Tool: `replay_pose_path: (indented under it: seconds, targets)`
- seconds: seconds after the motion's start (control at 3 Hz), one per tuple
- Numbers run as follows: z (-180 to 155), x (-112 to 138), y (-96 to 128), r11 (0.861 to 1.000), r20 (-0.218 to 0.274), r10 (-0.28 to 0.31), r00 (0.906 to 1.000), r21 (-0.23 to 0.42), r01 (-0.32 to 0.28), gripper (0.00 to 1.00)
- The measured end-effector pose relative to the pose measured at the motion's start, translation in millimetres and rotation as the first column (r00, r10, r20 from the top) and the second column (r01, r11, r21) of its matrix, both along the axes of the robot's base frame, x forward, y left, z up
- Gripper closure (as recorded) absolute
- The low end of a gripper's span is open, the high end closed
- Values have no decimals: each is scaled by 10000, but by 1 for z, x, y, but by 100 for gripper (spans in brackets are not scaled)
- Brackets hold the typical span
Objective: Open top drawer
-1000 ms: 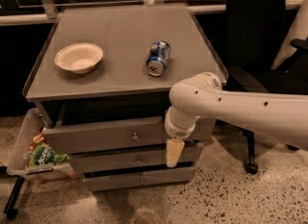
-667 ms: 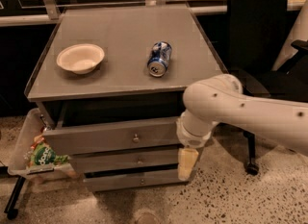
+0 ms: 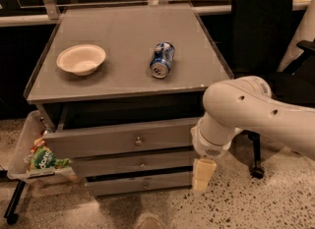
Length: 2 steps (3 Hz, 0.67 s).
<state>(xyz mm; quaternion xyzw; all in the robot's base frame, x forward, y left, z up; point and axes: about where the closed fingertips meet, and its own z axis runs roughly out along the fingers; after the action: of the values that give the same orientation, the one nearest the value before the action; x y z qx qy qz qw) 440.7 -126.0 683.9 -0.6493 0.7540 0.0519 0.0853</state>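
One camera, set high, facing forward and down onto the cabinet (image 3: 123, 83) from its front, close in. Cabinet fills the upper left frame, floor (image 3: 261, 206) along the bottom. Arm (image 3: 256, 110) enters from the right edge. Gripper (image 3: 203, 175) hangs low, right of centre, just beside the cabinet.

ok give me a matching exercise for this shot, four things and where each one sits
Things:
1. bowl
2. soda can
3. top drawer
4. gripper

Places:
a. lying on its side, middle of the tabletop
b. low down, at the right end of the lower drawers
c. upright, left part of the tabletop
d. just under the tabletop, round knob at centre

Pairs: 1-c, 2-a, 3-d, 4-b
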Motion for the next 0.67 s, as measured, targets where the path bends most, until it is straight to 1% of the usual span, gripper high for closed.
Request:
replay_pose_path:
  seconds: [0.33, 0.67]
  targets:
    - [1, 18, 8, 9999, 237, 117, 9997, -14, -117, 0]
    - [-5, 51, 23, 9996, 455, 253, 9986, -91, -250, 0]
